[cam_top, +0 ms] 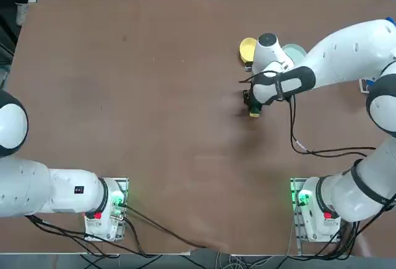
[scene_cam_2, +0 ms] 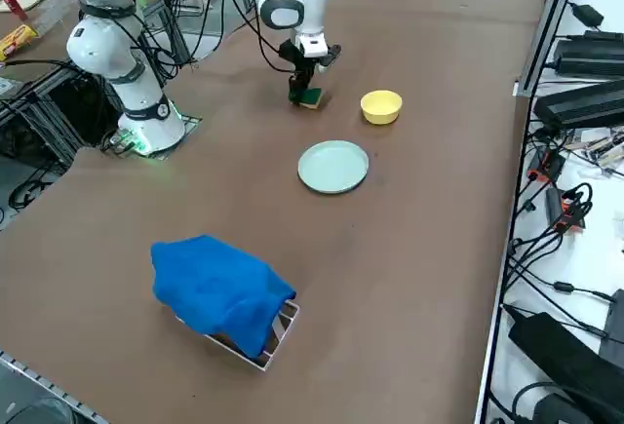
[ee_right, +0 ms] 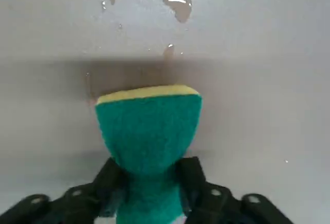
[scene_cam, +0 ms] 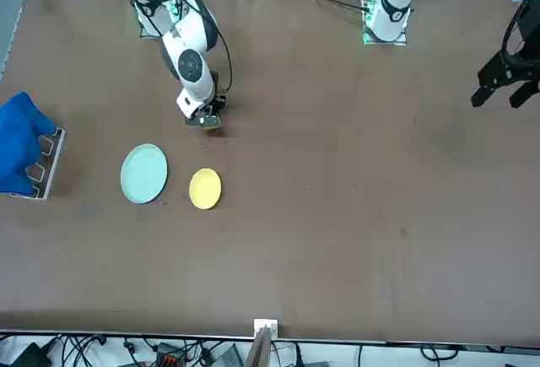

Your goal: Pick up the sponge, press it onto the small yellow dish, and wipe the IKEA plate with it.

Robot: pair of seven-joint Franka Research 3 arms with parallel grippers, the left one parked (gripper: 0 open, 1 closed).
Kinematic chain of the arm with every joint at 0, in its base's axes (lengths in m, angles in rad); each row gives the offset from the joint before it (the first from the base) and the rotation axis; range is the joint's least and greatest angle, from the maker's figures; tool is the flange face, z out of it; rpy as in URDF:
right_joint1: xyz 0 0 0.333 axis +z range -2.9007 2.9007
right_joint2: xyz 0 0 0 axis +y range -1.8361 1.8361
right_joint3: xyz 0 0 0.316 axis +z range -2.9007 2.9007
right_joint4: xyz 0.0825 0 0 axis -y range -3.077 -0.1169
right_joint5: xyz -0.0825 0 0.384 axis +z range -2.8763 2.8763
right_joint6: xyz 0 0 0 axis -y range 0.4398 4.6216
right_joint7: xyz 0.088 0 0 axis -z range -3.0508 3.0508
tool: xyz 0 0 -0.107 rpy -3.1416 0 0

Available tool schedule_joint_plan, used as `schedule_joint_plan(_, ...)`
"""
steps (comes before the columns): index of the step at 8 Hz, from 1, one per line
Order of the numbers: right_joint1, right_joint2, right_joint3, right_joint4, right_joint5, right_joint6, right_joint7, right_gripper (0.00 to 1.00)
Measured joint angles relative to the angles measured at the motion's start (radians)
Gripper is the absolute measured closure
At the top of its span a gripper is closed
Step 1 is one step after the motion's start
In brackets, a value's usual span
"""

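Between the right gripper's (ee_right: pixel 149 183) fingers (ee_right: pixel 111 175) the sponge (ee_right: pixel 148 136) is pinched, pointing lengthwise away, over the wet-spotted brown table (ee_right: pixel 268 69).

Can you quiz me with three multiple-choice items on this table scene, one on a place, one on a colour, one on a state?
1. Where is the right gripper?
A. Over the plate
B. Low over bare table, short of both dishes
C. Beside the blue cloth

2. What colour is the IKEA plate?
A. Pale mint green
B. Red
C. Black

3. What state is the sponge in?
A. Lying in the small yellow dish
B. Pinched between the fingers
C. Resting on the plate

Answers: 1 B, the side view shows it. 2 A, plainly green. 3 B, the wrist view shows the clamp.
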Motion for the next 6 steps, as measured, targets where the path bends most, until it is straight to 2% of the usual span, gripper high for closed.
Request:
schedule_joint_plan(1, -0.002, -0.003, -0.001, 0.006, 0.0, 0.002, 0.0, 0.13)
schedule_joint_plan(2, -0.004, -0.009, -0.002, 0.019, 0.0, 0.003, 0.0, 0.0)
schedule_joint_plan(6, -0.038, -0.09, -0.008, 0.075, 0.0, 0.0, -0.003, 0.0)
